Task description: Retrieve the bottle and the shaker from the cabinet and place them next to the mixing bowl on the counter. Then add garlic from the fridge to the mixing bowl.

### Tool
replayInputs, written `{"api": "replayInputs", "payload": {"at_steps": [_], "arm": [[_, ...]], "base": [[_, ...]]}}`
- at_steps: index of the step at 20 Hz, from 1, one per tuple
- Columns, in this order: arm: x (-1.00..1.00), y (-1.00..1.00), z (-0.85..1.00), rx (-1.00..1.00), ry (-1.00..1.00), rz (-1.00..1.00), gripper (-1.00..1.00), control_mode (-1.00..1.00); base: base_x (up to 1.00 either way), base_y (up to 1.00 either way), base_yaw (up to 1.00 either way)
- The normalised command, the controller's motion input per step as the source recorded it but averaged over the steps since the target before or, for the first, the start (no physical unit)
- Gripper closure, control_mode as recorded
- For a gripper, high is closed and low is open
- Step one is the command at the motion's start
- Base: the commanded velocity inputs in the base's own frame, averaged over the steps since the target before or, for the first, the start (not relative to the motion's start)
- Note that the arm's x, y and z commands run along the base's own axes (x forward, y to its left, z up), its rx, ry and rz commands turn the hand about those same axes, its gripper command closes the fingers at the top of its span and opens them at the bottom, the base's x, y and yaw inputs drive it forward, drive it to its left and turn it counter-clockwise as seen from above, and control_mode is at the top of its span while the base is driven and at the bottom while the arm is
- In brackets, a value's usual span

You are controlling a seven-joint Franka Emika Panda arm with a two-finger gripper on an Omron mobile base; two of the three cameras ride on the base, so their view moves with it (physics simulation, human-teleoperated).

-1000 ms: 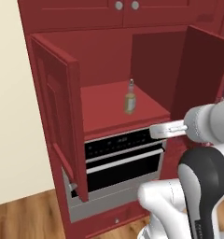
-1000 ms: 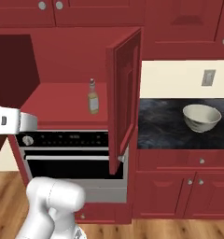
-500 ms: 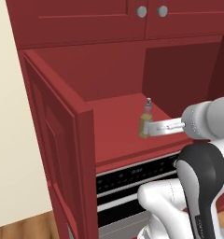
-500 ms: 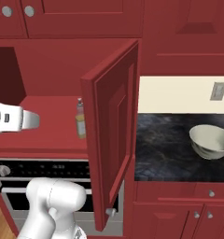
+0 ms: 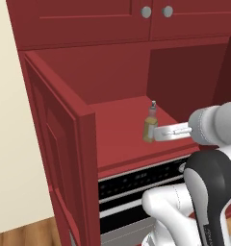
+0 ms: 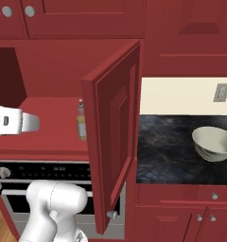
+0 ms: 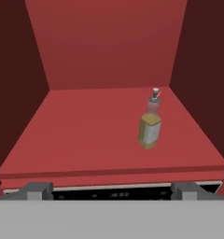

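A pale yellow bottle [image 7: 150,128] with a grey top stands upright on the red shelf of the open cabinet [image 7: 86,135], right of the shelf's middle. From the sides I see the bottle [image 5: 150,126] near the shelf's front edge and partly behind the door edge [image 6: 81,125]. My gripper [image 7: 111,190] is open, level with the shelf's front lip, short of the bottle and holding nothing. Its white hand [image 5: 171,131] hangs in front of the bottle and to its left. The cream mixing bowl [image 6: 213,143] sits on the black counter [image 6: 165,151]. Shaker, garlic and fridge are out of view.
The right cabinet door [image 6: 113,142] swings out between the shelf and the counter. The left door [image 5: 59,158] stands open on the other side. A black oven panel [image 5: 136,180] lies directly under the shelf. Closed upper cabinets [image 5: 156,19] are above.
The whole picture has shifted and grown: the base has driven closer to the cabinet. The bottle stands where it was. The gripper stays open.
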Motion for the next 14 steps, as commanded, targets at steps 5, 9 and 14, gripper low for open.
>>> {"api": "replayInputs", "payload": {"at_steps": [5,9,14], "arm": [[0.0,0.0,0.0,0.0,0.0,0.0,-1.0,1.0],[0.0,0.0,0.0,0.0,0.0,0.0,-1.0,1.0],[0.13,0.0,0.0,0.0,0.21,0.0,-1.0,-1.0]], "base": [[0.0,0.0,0.0],[0.0,0.0,0.0],[0.0,0.0,0.0]]}}
